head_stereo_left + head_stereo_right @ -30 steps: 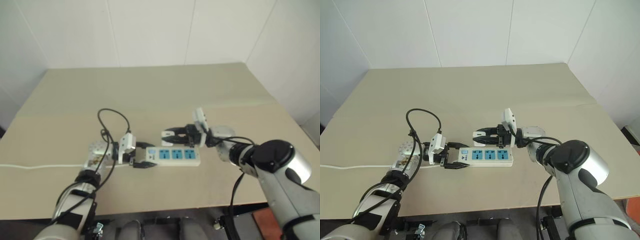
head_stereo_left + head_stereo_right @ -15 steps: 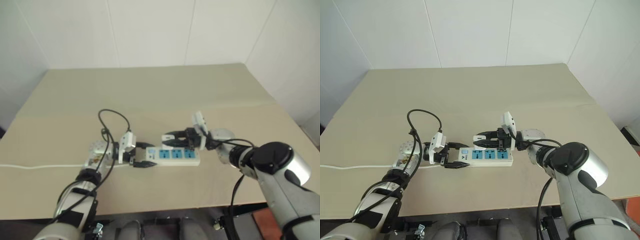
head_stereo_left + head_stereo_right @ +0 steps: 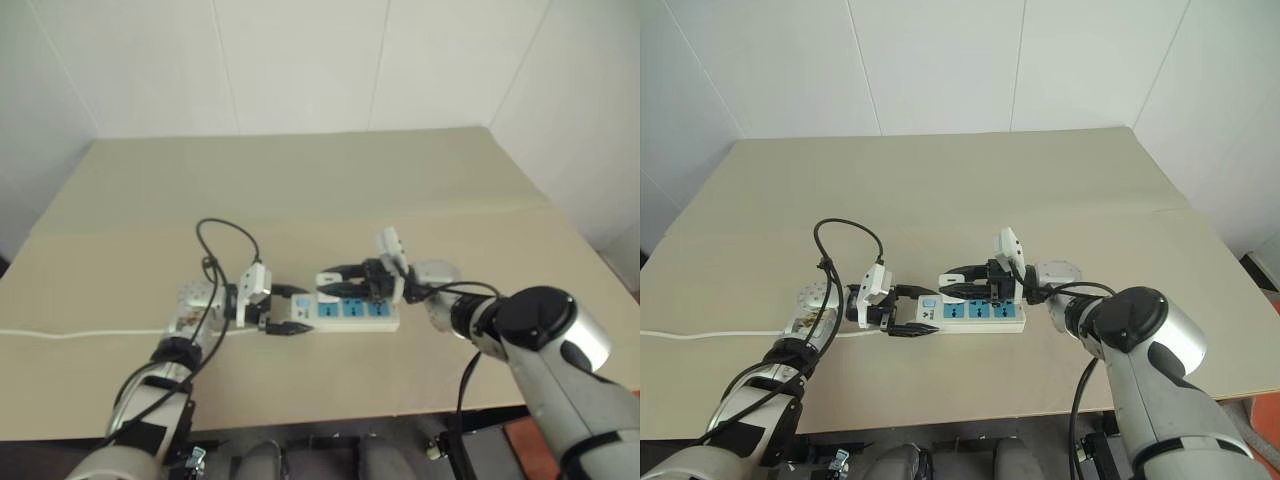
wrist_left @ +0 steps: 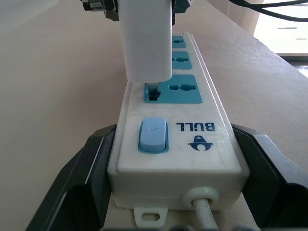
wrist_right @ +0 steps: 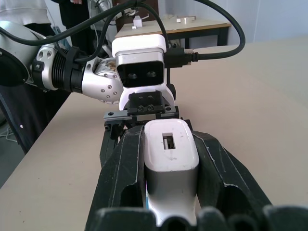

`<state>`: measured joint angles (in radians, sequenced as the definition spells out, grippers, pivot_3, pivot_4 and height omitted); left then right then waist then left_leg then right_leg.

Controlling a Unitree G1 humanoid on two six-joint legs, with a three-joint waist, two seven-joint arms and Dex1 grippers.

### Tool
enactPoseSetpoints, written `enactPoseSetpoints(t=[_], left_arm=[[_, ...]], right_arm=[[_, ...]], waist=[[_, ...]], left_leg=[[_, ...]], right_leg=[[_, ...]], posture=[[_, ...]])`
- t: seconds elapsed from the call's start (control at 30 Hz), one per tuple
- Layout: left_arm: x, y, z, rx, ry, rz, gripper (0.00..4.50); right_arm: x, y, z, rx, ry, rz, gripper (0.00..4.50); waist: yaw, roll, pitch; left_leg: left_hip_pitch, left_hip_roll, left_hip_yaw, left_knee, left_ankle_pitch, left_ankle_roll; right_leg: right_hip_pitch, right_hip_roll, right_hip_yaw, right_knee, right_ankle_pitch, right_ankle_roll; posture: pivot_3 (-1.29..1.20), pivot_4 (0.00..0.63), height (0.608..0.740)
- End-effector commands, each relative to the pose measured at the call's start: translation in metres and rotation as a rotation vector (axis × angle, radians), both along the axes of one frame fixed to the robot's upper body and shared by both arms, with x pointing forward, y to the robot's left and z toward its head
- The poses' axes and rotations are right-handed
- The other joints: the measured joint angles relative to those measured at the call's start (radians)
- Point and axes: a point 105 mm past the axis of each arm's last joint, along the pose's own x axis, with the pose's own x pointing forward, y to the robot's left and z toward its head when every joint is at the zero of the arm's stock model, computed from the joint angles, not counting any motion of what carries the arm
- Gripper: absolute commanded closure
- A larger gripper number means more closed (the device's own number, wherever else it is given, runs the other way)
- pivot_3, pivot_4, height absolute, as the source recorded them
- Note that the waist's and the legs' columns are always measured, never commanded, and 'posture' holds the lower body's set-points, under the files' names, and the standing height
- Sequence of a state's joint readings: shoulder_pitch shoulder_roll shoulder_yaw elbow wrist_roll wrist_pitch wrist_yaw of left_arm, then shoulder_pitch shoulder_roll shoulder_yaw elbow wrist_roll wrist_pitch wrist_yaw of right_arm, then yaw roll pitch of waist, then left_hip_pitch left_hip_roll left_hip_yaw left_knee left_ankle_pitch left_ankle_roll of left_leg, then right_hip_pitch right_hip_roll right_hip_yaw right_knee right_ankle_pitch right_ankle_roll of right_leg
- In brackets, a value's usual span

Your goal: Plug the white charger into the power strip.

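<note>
One white charger (image 4: 147, 38), one power strip (image 4: 175, 144), three sockets.

lighting's soft and even in the head views, a bit hazy, with faint shadows on the table (image 3: 300, 190). left wrist view blows out bright in one far corner, and the background goes blurry. right wrist view is sharp up close, soft behind.

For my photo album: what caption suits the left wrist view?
White charger poised at the power strip's first socket, strip braced between the left hand's fingers.
</note>
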<state>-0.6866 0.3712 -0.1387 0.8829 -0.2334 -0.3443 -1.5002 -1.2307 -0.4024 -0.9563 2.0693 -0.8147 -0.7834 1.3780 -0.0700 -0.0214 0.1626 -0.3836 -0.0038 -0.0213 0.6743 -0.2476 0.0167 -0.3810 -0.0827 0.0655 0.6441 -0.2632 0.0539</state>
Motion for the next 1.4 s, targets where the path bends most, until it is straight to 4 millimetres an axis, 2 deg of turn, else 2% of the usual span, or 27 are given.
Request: enactPoseSetpoints(t=[0.03,0.3,0.57,0.83,1.03,1.17,1.37,1.4], left_arm=[[-0.009,0.002,-0.022,0.080,0.069,-0.012,1.23],[-0.010,0.001,-0.022,0.083,0.077,-0.019,1.23],[-0.013,0.002,-0.024,0.083,0.081,-0.022,1.23],[-0.014,0.002,-0.024,0.078,0.080,-0.023,1.23],[-0.015,0.002,-0.025,0.075,0.072,-0.025,1.23],[-0.015,0.001,-0.024,0.071,0.066,-0.024,1.23],[-0.009,0.000,-0.019,0.039,0.095,-0.001,1.23],[-0.008,-0.001,-0.014,0.012,0.108,-0.001,0.88]], right_arm=[[-0.008,0.001,-0.013,-0.008,0.015,0.005,3.34],[-0.012,0.004,-0.028,-0.027,-0.056,-0.048,3.34],[-0.018,0.003,-0.037,-0.030,-0.096,-0.061,3.34],[-0.014,0.002,-0.033,-0.046,0.013,-0.020,3.34],[-0.011,0.000,-0.027,-0.041,0.035,-0.014,1.39],[-0.014,-0.002,-0.025,-0.029,-0.022,-0.008,0.02],[-0.014,-0.014,-0.023,-0.030,-0.081,-0.028,0.01],[-0.014,-0.018,-0.022,-0.032,-0.095,-0.034,0.00]], waist=[[0.000,-0.001,0.000],[-0.004,-0.003,0.000],[-0.008,-0.004,-0.001],[-0.015,-0.006,-0.002],[-0.011,-0.006,-0.002],[-0.008,-0.006,-0.002],[0.000,-0.006,-0.002],[0.000,-0.006,-0.002]], left_leg=[[0.000,0.000,0.000,0.000,0.000,0.000],[0.012,0.000,0.000,-0.006,0.000,0.000],[0.015,0.001,0.000,-0.007,0.000,0.000],[0.015,0.001,-0.001,-0.007,0.000,0.000],[0.015,0.001,-0.002,-0.012,0.000,0.000],[0.015,0.001,-0.002,-0.013,0.000,0.000],[0.014,0.001,-0.002,-0.013,0.000,0.000],[0.014,0.001,-0.002,-0.013,0.000,0.000]], right_leg=[[0.000,0.000,0.000,0.000,0.000,0.000],[0.012,0.000,0.000,-0.006,0.000,0.000],[0.014,0.001,0.000,-0.006,0.000,0.000],[0.016,0.000,0.000,-0.008,0.000,0.000],[0.016,-0.001,-0.001,-0.013,0.000,0.000],[0.016,-0.001,-0.002,-0.014,0.000,0.000],[0.016,-0.001,-0.002,-0.015,0.000,0.000],[0.016,-0.001,-0.002,-0.016,0.000,0.000]], posture=[[0.00,0.150,0.740],[0.00,0.150,0.740],[0.00,0.150,0.740],[0.00,0.150,0.740],[0.00,0.150,0.740],[0.00,0.150,0.740],[0.00,0.150,0.740],[0.00,0.150,0.740]])
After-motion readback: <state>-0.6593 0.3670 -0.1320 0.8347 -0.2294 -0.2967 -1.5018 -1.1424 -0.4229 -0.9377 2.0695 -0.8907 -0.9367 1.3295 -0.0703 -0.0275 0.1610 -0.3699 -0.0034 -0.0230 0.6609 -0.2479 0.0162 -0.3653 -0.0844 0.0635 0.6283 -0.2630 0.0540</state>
